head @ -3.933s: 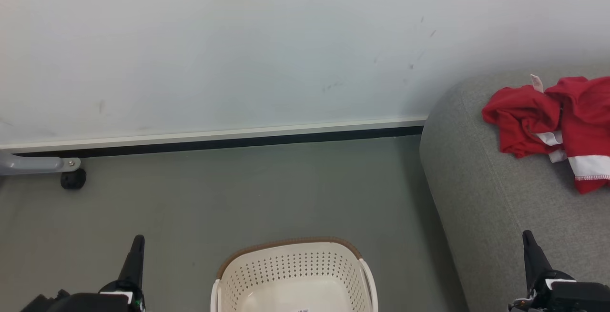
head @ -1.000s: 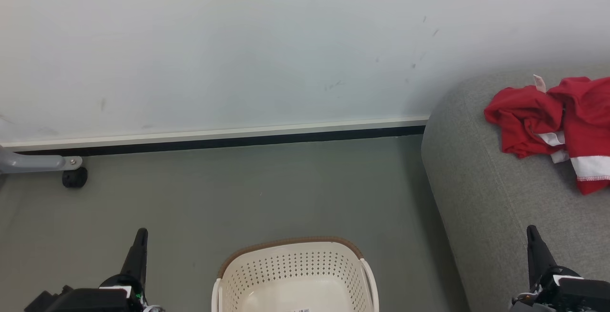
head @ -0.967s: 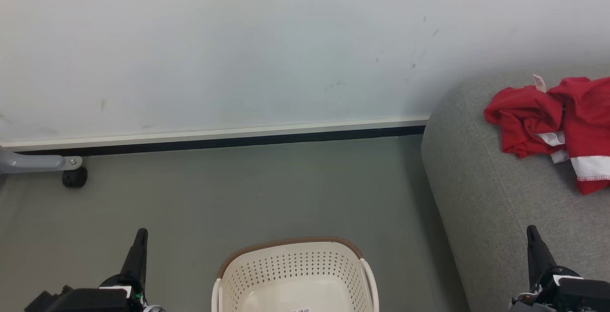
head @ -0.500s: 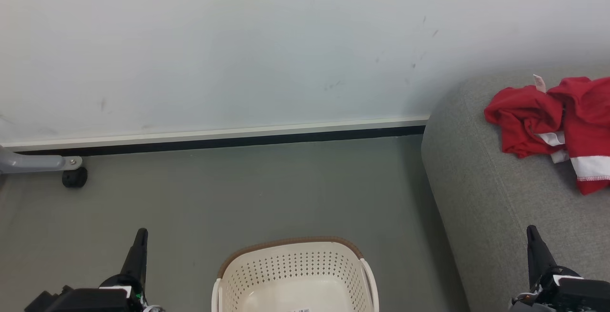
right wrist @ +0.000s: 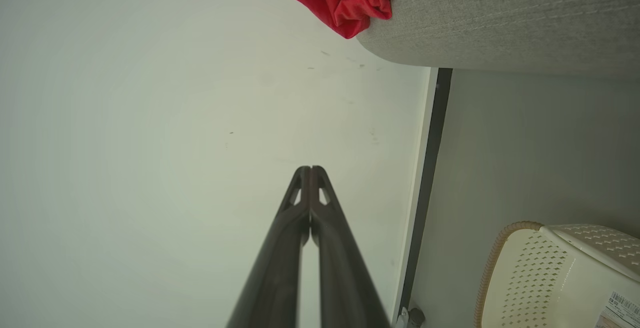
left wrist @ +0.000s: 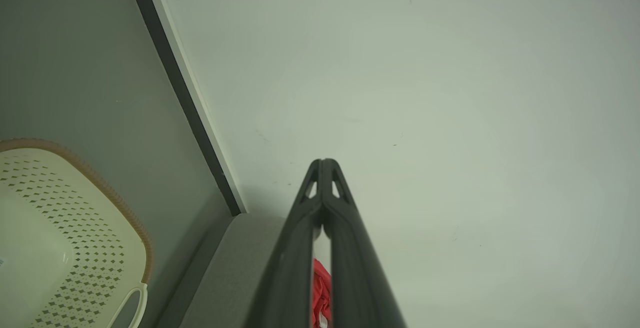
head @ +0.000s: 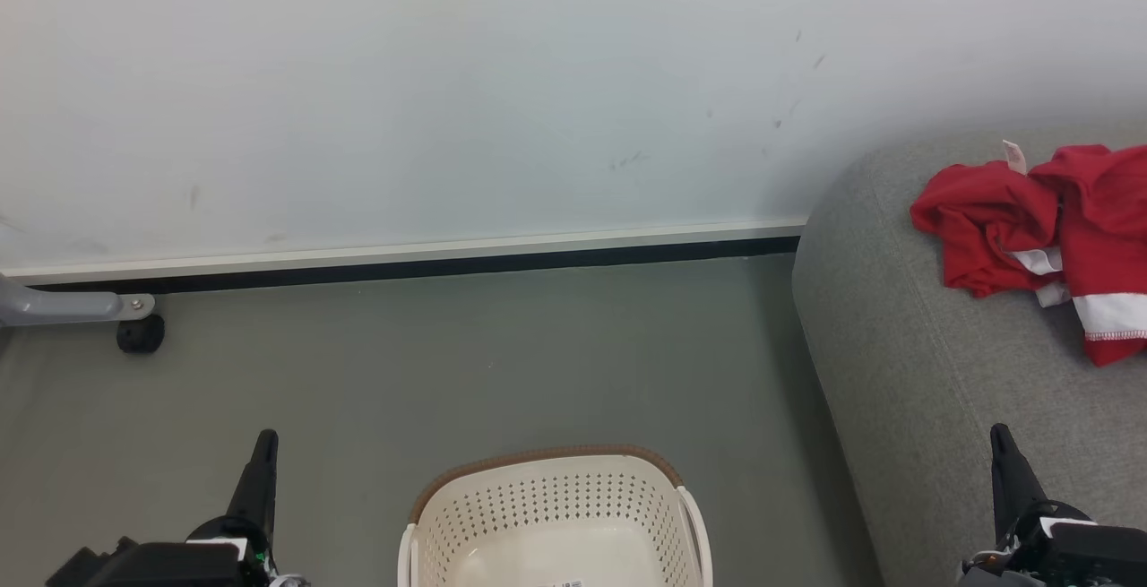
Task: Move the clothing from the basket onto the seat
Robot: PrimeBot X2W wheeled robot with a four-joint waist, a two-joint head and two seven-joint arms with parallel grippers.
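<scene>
On seat: clothing; basket on floor; left end effector, right end effector closed.

The head camera looks forward and down across the floor to the wall, with the basket close at the bottom edge and the seat at right. The wrist cameras, rolled sideways, sight along the left gripper and right gripper at that wall. All three views share basket, seat and, seemingly, the clothing.
</scene>
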